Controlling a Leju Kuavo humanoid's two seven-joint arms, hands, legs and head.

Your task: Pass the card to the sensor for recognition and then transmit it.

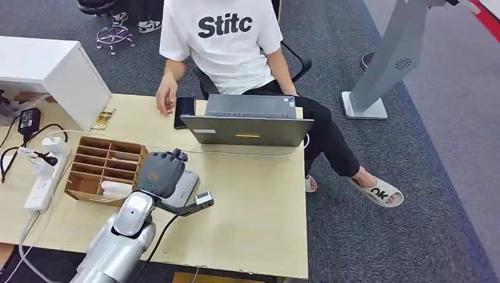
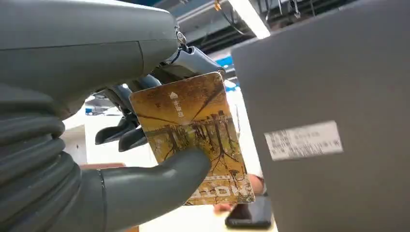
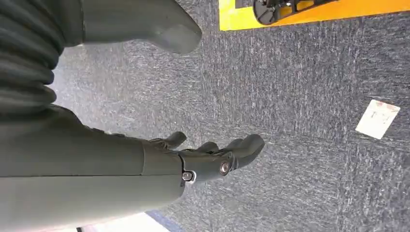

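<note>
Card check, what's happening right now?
Left hand pinches the card, raised by the laptop. Right hand hangs empty over carpet. Nothing blocking.

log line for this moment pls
left hand: holds card over table | right hand: empty, hanging above carpet | person seated behind laptop

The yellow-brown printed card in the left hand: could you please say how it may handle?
The thin yellow-brown printed card stays flat in the left hand, so probably stiff and light. Its glossy face may slip under the thumb.
</note>
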